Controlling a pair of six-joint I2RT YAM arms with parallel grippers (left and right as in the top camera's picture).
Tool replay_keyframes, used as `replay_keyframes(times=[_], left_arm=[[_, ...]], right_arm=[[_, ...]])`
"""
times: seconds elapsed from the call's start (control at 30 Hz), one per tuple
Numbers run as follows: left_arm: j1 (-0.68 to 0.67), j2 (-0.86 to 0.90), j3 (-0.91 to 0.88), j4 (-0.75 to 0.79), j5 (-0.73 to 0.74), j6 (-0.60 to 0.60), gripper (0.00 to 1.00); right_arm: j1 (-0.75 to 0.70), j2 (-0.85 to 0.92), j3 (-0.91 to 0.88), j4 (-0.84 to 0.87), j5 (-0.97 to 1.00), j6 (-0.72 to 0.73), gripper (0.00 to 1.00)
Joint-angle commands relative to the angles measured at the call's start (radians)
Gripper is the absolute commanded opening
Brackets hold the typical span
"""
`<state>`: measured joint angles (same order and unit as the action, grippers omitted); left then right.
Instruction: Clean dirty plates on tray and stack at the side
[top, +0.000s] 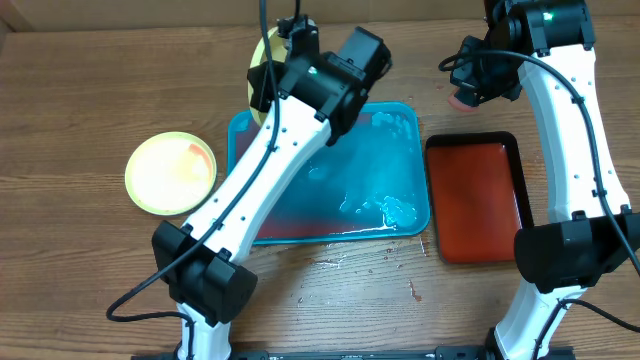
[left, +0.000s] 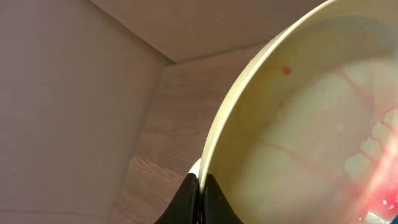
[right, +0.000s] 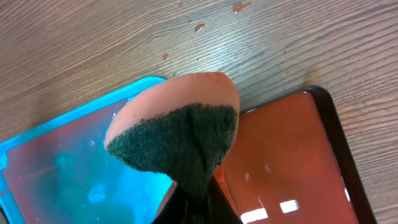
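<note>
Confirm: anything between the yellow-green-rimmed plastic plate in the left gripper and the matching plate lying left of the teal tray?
Nothing visible. Only bare wooden table lies between the held plate and the matching plate.

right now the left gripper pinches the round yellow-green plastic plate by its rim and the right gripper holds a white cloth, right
No: the right gripper holds a peach sponge with a dark green scouring face, not a white cloth, as the right wrist view shows. The left gripper does pinch the yellow-green plate by its rim.
</note>
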<state>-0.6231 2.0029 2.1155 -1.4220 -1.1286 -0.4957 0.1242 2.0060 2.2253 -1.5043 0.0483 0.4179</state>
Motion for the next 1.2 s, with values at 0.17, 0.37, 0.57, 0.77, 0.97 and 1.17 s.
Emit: replay_keyframes(times=[0.17, 0.37, 0.57, 0.77, 0.97, 1.17], left_arm=[[-0.085, -0.025, 0.001, -0.041, -0.192, -0.063, 0.04], [-0.118, -0.025, 0.001, -0.067, -0.24, -0.077, 0.04], [-0.133, -0.025, 0.001, -0.071, -0.253, -0.081, 0.04], [-0.137, -0.025, 0.001, -0.074, -0.259, -0.081, 0.04], [-0.137, -0.025, 0.001, -0.073, -0.259, -0.082, 0.04], [-0.137, -0.025, 0.001, -0.073, -0.257, -0.089, 0.04]], right_arm=[[-0.003, -0.003, 0.007, 0.002, -0.004, -0.007, 0.04], [-0.003, -0.003, 0.007, 0.002, 0.002, -0.007, 0.04], [-0.003, -0.003, 0.007, -0.002, 0.002, -0.007, 0.04], [-0.003, -0.003, 0.007, -0.004, 0.002, -0.011, 0.04], [-0.003, -0.003, 0.007, -0.008, 0.002, -0.011, 0.04], [-0.003, -0.003, 0.007, -0.008, 0.002, -0.011, 0.04]])
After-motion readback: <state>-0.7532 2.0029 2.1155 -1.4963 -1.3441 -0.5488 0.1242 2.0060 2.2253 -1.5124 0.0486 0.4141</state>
